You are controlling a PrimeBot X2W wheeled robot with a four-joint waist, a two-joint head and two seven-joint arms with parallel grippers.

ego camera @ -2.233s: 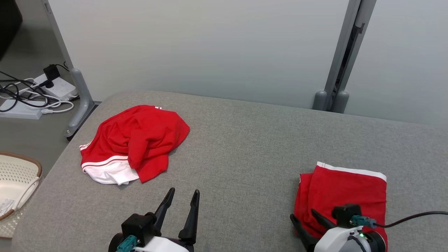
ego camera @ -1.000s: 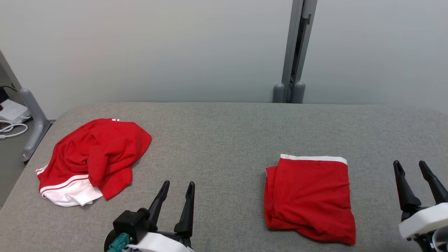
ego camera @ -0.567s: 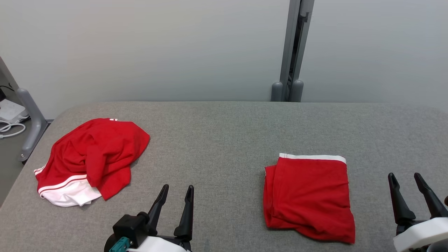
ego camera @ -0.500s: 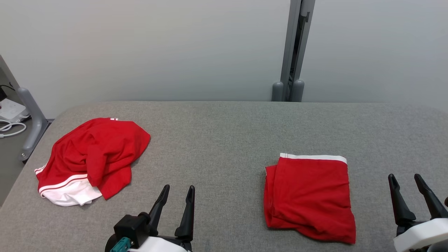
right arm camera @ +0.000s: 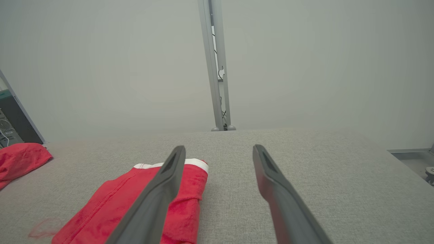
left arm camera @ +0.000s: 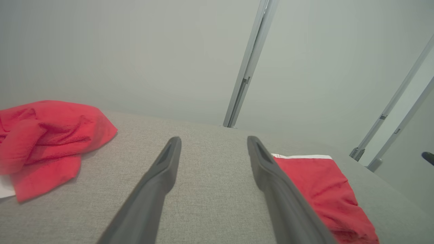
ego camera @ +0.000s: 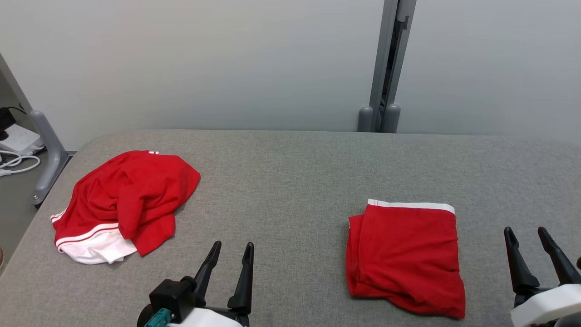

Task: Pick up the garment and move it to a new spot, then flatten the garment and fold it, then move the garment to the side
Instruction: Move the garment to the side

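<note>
Left gripper point(ego camera: 233, 245) sits low at my near edge with its two fingers spread wide and nothing between them, hovering over bare grey fabric. The crumpled garment point(ego camera: 127, 204), red with a white striped hem, lies ahead of it and off to its left, well apart from the fingertips. The heap's long run goes from the white hem at the near left up to a red corner at the far right, so it sits slantwise to my fingers. I judge this the piece to pick up next, and the left arm is plainly the nearer one.

Right gripper point(ego camera: 524, 230) is just as wide and empty, out at the far right of the padded table point(ego camera: 290, 172). Just to its left rests the folded garment point(ego camera: 404, 259), a neat red rectangle with a white band on its far edge, which looks already dealt with.

Nothing lies between the left fingers and the heap. Beyond the table's left end stand a grey frame leg point(ego camera: 47, 154) and a power strip point(ego camera: 16, 136) with cables, so I'd avoid dragging cloth off that edge.
</note>
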